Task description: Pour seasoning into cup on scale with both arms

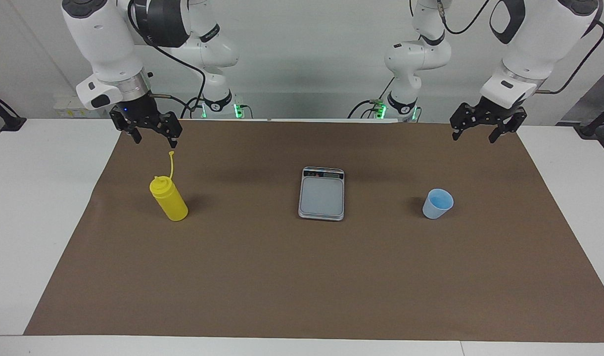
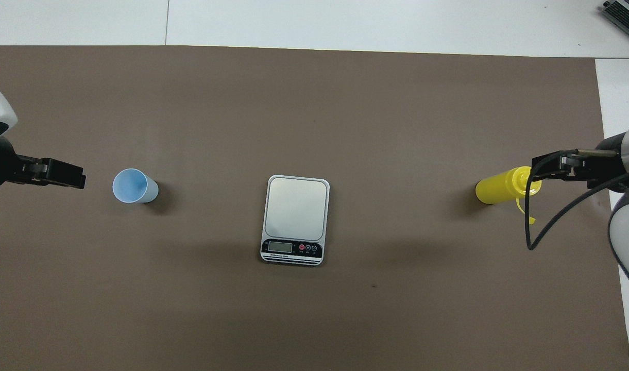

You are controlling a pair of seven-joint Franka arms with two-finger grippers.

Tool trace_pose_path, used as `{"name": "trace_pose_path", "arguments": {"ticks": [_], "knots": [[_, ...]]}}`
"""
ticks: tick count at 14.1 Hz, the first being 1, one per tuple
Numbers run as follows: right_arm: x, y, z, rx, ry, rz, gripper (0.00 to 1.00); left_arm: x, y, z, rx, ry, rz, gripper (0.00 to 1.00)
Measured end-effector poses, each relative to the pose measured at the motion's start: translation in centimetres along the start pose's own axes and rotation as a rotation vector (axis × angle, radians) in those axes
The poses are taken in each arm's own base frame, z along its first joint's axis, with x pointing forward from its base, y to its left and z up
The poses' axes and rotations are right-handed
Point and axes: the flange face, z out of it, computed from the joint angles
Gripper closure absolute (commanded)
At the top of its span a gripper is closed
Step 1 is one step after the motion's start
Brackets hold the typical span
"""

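While both my arms hang raised over the brown mat on the table (image 1: 15,207), nothing is in either grasp. My right gripper (image 1: 153,134), upper left of the facing view, hovers with fingers spread wide above the mat, over the spot just up-frame of the seasoning (image 1: 168,199); that yellow bottle stands upright at left of centre, its cap strap sticking up toward the gripper without touching. My left gripper (image 1: 475,132), upper right of the facing view, is likewise spread and holds nothing, over bare mat up-frame of the cup (image 1: 437,203). The cup stands upright, mouth up, right of centre. The scale (image 1: 322,193) lies flat mid-frame between bottle and cup, well apart from both, display strip at its upper end, plate bare. In the overhead view the order is reversed: cup (image 2: 134,186) left, scale (image 2: 295,220) centre, seasoning (image 2: 502,190) right.
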Motion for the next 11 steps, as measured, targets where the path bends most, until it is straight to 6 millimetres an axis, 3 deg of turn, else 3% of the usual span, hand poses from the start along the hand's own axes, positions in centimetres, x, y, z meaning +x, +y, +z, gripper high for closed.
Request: {"name": "trace_pose_path", "arguments": {"ticks": [11], "knots": [[0.0,0.0,0.0,0.0,0.0,0.0,0.0,0.02,-0.28,-0.58,-0.001,0.002,0.001,0.0]]}}
